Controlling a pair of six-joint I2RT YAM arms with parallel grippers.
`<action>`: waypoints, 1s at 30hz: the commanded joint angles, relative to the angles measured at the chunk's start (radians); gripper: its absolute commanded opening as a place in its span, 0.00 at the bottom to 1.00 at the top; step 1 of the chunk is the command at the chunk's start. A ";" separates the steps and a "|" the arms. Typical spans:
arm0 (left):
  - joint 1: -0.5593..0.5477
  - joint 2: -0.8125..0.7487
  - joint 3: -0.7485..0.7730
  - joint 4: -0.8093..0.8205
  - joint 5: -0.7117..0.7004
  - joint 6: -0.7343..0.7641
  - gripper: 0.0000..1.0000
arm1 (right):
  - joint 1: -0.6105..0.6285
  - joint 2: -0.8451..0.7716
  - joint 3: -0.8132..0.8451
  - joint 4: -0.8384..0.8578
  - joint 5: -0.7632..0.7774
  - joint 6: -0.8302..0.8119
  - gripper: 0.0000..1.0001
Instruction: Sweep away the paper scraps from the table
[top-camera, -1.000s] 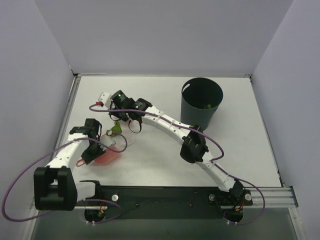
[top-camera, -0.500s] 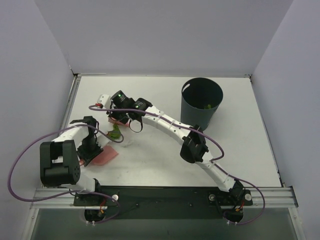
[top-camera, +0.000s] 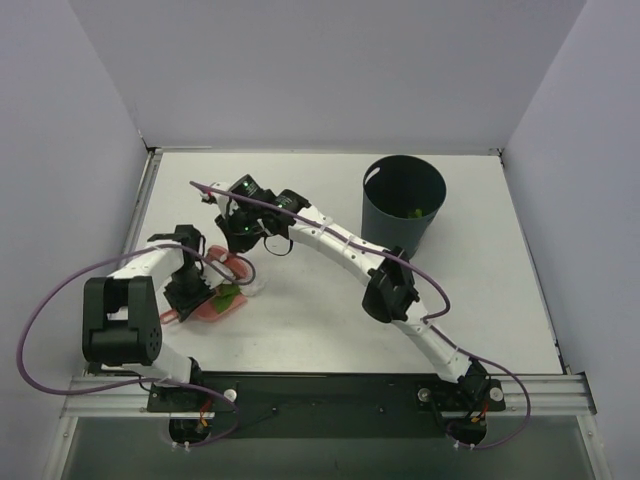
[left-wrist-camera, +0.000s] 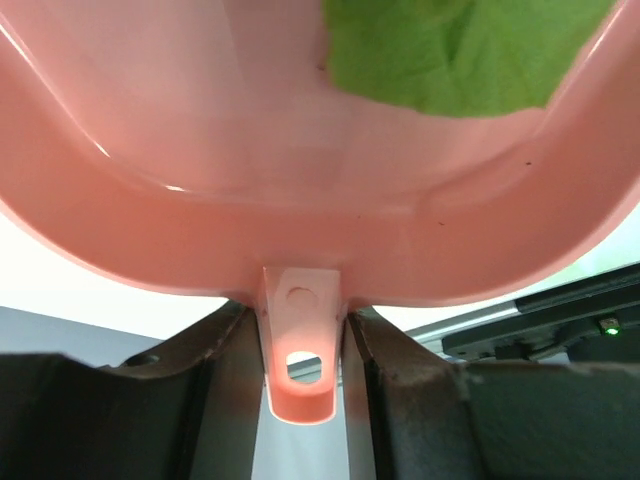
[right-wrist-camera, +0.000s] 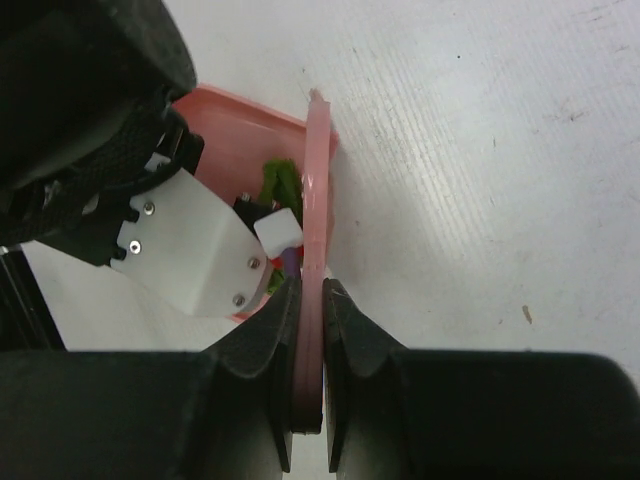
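My left gripper (top-camera: 188, 292) (left-wrist-camera: 300, 335) is shut on the handle tab of the pink dustpan (top-camera: 212, 304) (left-wrist-camera: 300, 190), which rests on the table (top-camera: 330, 335) at the left. A green paper scrap (top-camera: 229, 297) (left-wrist-camera: 460, 50) lies inside the pan; it also shows in the right wrist view (right-wrist-camera: 281, 185) with small red and white bits. My right gripper (top-camera: 240, 242) (right-wrist-camera: 312, 290) is shut on the flat pink brush (top-camera: 240, 266) (right-wrist-camera: 316, 240), which stands at the pan's mouth (right-wrist-camera: 250, 125).
A dark round bin (top-camera: 403, 205) stands at the back right with green scraps (top-camera: 415, 212) inside. Purple cables loop from both arms. Grey walls enclose the table on three sides. The black rail runs along the near edge.
The brush swept toward the near side and pushed the green scrap off the table into the dustpan. The left arm turned and shifted the pan slightly.
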 joint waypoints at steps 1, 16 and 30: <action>-0.069 -0.104 -0.047 0.083 0.143 0.079 0.00 | 0.011 -0.068 0.013 -0.032 -0.148 0.161 0.00; -0.094 -0.140 -0.155 0.118 0.072 0.171 0.00 | -0.007 -0.300 -0.209 -0.046 0.351 -0.166 0.00; -0.207 -0.057 -0.121 0.068 0.051 0.183 0.00 | 0.005 -0.389 -0.476 -0.179 0.374 0.116 0.00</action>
